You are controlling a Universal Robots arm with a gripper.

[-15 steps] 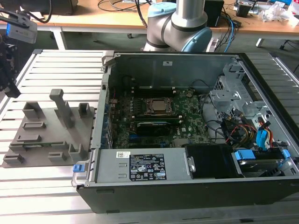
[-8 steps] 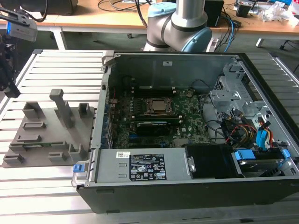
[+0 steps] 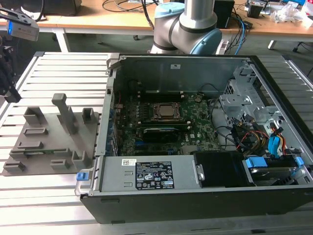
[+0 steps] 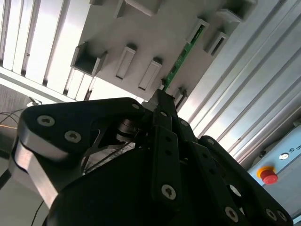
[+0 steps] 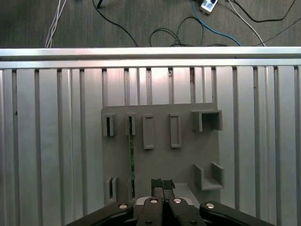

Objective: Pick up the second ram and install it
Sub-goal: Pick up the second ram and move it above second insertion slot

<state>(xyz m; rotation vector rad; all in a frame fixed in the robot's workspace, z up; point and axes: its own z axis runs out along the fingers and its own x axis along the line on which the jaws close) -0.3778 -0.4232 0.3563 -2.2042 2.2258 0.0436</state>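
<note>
The second ram (image 5: 131, 155) is a thin green stick standing on edge in a slot of the grey fixture plate (image 5: 188, 155). It shows again as a green strip (image 4: 184, 54) in the second wrist view and as a faint green line (image 3: 41, 151) in the exterior view. My gripper (image 5: 162, 184) hangs above the plate, beside the stick and apart from it. Its two dark fingertips are pressed together with nothing between them. The second wrist view has the fingers (image 4: 162, 101) from behind, ending just short of the stick's near end.
The open computer case (image 3: 195, 196) lies at the exterior view's right, with the motherboard's CPU socket (image 3: 165, 111) and a long black card (image 3: 159, 133) inside. Grey fixture blocks (image 3: 63, 112) rise from the plate. Slatted aluminium table (image 5: 47, 141) lies all around, and cables run across the floor (image 5: 178, 28).
</note>
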